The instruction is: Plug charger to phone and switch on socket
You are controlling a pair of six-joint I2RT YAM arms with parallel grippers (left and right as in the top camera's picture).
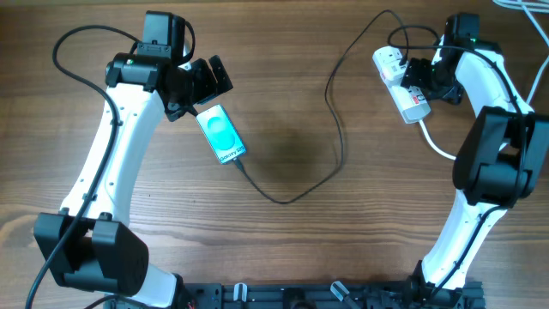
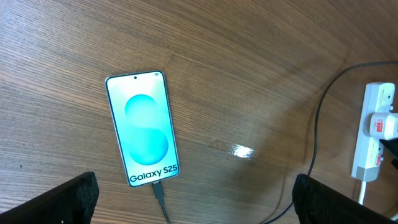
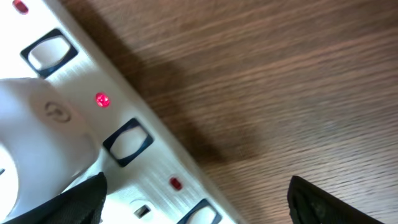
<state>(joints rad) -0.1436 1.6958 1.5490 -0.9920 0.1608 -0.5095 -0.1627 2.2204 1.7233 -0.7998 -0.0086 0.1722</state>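
L side: left fingers (image 2: 62,200) are spread wide & hold nothing, hanging over the brown wood-grain counter (image 2: 261,74). Ahead of them, between the 2 tips in the wrist view, lies the flat rectangular cyan-screened phone (image 2: 144,137). It's face up, its long axis runs away from the fingers w/ a slight tilt, and the lettered end is farthest from them. Black writing reads "Galaxy S25". L arm is plainly nearer the phone; R arm is well apart from it.

Mid: the thin black charger cable (image 1: 336,146) has its small end connector (image 2: 160,194) at the phone's lettered short edge. It looks seated, tho the joint is too small to be sure. The cable loops across the counter to the R and ends at the rounded white plug adapter (image 3: 37,149).

R side: the long white plastic power strip (image 3: 155,168) lies diagonal in the R wrist view w/ the adapter plugged in. Right fingers (image 3: 339,199) stand wide apart just above it, gripping nothing. The strip sits under the adapter-side finger and bare counter under the other. 1 small red lamp (image 3: 101,99) by the adapter glows bright, next to a white rocker switch (image 3: 127,142); 2 other red marks look dimmer. No readable text on the strip; the adapter shows only a faint round symbol.

Judgement: both steps look done, so the next move is prob. lifting the R arm straight up, clear of the switches
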